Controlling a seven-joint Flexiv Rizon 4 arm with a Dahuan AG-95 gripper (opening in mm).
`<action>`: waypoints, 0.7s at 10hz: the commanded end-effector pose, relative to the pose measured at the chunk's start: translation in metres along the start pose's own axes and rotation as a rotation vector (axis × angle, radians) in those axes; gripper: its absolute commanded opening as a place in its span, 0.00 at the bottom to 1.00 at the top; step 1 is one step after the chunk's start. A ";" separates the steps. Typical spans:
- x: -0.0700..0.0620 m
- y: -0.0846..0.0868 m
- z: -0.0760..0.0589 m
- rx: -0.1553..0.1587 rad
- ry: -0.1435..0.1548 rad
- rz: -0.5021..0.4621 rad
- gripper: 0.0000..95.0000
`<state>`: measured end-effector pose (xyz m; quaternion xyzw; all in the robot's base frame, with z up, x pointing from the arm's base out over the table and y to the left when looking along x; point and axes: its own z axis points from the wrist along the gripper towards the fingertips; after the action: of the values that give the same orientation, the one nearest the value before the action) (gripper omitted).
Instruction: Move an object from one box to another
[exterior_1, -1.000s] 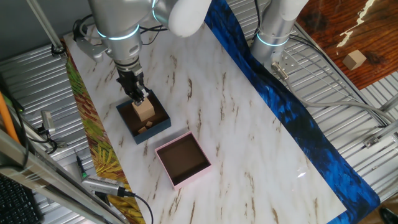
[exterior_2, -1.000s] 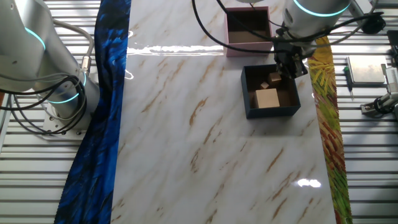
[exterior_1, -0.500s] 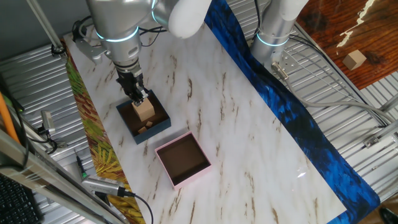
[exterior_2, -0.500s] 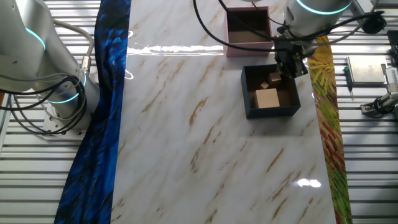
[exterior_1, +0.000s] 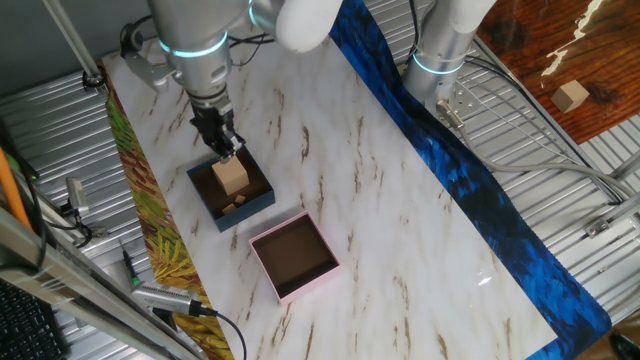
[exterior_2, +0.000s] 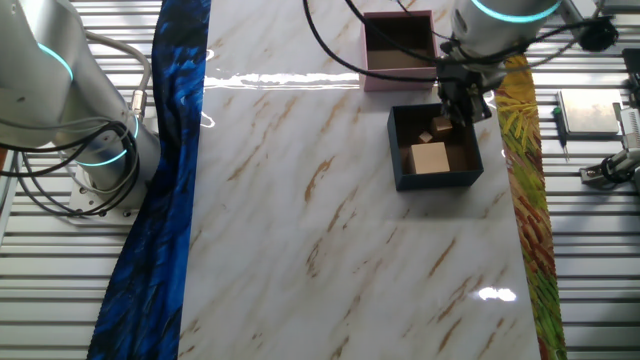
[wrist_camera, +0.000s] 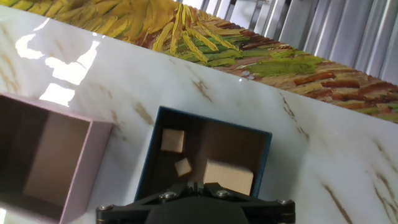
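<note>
The dark navy-blue box (exterior_1: 250, 210) (exterior_2: 435, 182) (wrist_camera: 211, 122) sits near the table's yellow-patterned edge. Inside it lie one large wooden block (exterior_1: 232, 175) (exterior_2: 430, 158) (wrist_camera: 228, 177) and two small ones (wrist_camera: 173, 140) (wrist_camera: 183, 167). The pale pink box (exterior_1: 310, 287) (exterior_2: 400, 78) (wrist_camera: 84, 168) stands beside it, and its brown inside holds nothing. My gripper (exterior_1: 229, 150) (exterior_2: 462, 110) (wrist_camera: 193, 185) hangs just above the navy box, near its edge. Its fingers are shut together with nothing between them.
A yellow-green patterned cloth (wrist_camera: 205, 43) runs along the table edge by the boxes. A blue cloth (exterior_1: 460, 180) (exterior_2: 160, 200) covers the opposite side. A second robot base (exterior_1: 440, 50) stands beyond the blue cloth. Metal slats surround the marble table (exterior_1: 400, 240).
My gripper has shifted slightly up and away from the large block. The blocks and both boxes have stayed put.
</note>
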<state>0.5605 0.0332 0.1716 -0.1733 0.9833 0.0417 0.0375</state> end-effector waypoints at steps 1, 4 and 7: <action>-0.002 -0.001 0.002 0.000 0.009 -0.005 0.00; -0.002 -0.001 0.002 -0.008 0.008 -0.015 0.00; -0.002 -0.001 0.002 -0.011 0.013 -0.003 0.00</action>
<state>0.5607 0.0327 0.1696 -0.1750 0.9831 0.0436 0.0311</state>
